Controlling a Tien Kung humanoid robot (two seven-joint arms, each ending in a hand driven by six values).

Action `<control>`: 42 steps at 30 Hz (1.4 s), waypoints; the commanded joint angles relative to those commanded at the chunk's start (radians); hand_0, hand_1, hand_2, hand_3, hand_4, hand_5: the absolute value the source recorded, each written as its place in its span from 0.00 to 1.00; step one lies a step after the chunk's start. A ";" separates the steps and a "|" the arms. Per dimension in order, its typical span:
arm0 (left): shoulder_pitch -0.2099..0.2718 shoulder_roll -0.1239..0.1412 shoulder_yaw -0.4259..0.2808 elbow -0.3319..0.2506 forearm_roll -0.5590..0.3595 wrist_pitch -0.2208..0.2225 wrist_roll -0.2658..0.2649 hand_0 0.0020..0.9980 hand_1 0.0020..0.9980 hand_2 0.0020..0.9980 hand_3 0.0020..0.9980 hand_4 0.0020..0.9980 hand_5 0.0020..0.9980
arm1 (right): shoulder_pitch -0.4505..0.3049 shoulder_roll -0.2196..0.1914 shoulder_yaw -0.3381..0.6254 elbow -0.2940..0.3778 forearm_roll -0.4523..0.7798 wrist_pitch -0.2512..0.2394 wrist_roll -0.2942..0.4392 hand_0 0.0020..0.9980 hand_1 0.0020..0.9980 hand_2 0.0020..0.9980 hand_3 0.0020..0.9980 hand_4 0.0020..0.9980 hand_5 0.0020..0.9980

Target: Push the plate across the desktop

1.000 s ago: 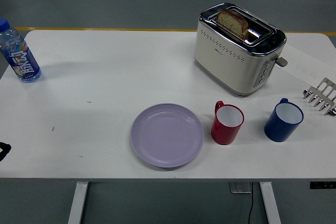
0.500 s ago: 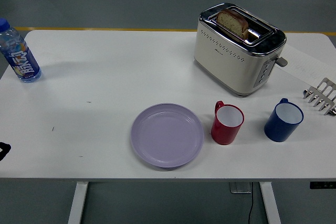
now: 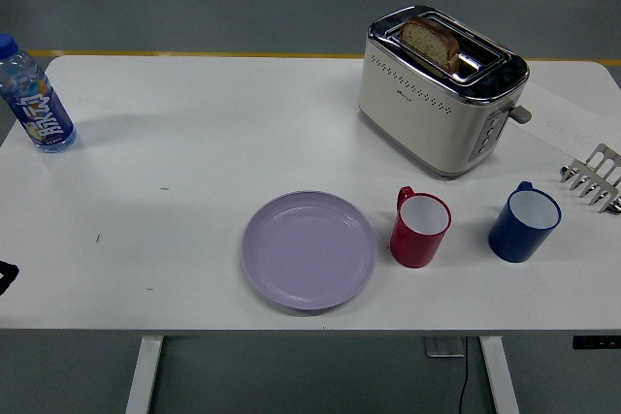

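1. A grey workshop floor with a yellow line ran behind the wide white table [image 3: 194, 143], and cables trailed at the top right of the frame.
2. The round lilac plastic plate [image 3: 309, 250] sat low in the frame, a little left of centre and near the table's front edge, flat, empty and untouched.
3. Just beside it on the right stood the red mug with a white inside [image 3: 420, 229], close to the plate but not clearly touching; further right was the blue mug [image 3: 524, 222].
4. Above the mugs, the cream and chrome toaster [image 3: 441, 89] held a slice of brown bread [image 3: 431, 41] in one slot. A metal rack [image 3: 594, 178] poked in at the right edge.
5. Upper left: a clear water bottle with a blue label [image 3: 35, 99], well apart from everything.
6. What changed? Almost nothing! Only the dark tip of the left hand [image 3: 5, 276] at the lower left edge had slipped slightly further out of frame. Its fingers could not be made out.
7. The right hand was nowhere in view.
8. My read: the push had not begun, and open tabletop lay left of the plate.
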 joint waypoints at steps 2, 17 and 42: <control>0.000 0.000 -0.001 0.000 0.000 -0.001 0.001 0.00 0.00 0.00 0.02 0.36 0.70 | 0.000 0.000 0.002 0.000 -0.003 0.001 -0.001 0.68 0.64 0.71 0.59 0.29 0.17; 0.003 0.001 -0.002 -0.005 0.006 -0.019 0.007 0.00 0.00 0.00 0.01 0.36 0.70 | 0.002 0.000 0.005 -0.001 -0.004 -0.001 0.002 0.68 0.64 0.71 0.59 0.29 0.17; 0.006 0.004 0.010 -0.013 0.020 -0.025 0.011 0.00 0.00 0.00 0.01 0.39 0.69 | -0.007 0.002 0.017 0.002 -0.020 0.001 -0.004 0.68 0.64 0.71 0.59 0.29 0.17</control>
